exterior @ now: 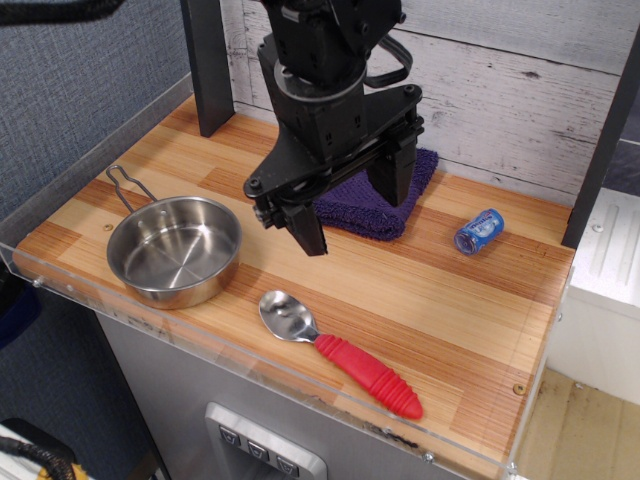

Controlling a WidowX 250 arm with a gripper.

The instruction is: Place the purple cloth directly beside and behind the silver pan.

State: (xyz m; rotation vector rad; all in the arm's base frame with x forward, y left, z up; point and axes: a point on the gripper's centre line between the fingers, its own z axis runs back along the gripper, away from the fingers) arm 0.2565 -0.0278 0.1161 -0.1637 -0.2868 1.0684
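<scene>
The claw (pixel 352 200) hangs wide open over the purple cloth (pixel 378 208) at frame centre; best to pinch its near edge firmly, then drag toward the pan (pixel 175 250) at left.

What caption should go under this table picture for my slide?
Open gripper hovers above the purple cloth, with the silver pan at the front left.

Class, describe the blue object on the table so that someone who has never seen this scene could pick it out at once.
Start at the wooden table and go to its right side, right of the purple cloth. There lies a small blue can on its side, alone. It is the only blue thing there.
</scene>
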